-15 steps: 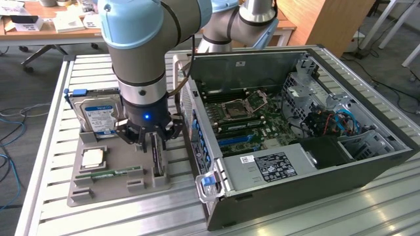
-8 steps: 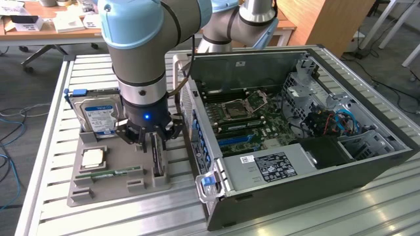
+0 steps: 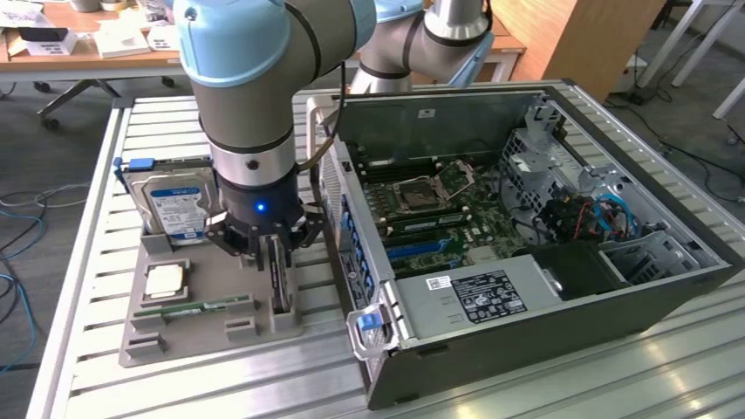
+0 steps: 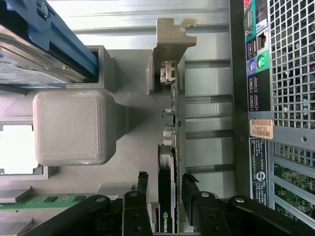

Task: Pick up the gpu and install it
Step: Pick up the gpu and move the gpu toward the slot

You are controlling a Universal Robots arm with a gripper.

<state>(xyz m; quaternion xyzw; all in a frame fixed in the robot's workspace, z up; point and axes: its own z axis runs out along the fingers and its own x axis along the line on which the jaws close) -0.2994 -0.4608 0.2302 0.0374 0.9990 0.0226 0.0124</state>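
Observation:
The gpu [image 3: 278, 281] is a thin black card standing on edge in a slot of the grey holder tray [image 3: 152, 345], just beside the open computer case [image 3: 524, 271]. My gripper [image 3: 271, 249] hangs straight down over it, open, with one finger on each side of the card. In the wrist view the gpu [image 4: 167, 206] runs between my black fingertips [image 4: 141, 183], and a small gap shows on both sides. Its pale metal bracket [image 4: 170, 44] sticks out at the far end. My gripper [image 4: 166, 186] straddles the card's near end.
The tray also carries a silver hard drive [image 3: 174, 205] with a blue-white label, a CPU [image 3: 164, 279] and a green RAM stick [image 3: 192, 309]. The case lies on its side with the motherboard [image 3: 425, 205] exposed. Its rear port panel [image 4: 256, 73] stands close to the card.

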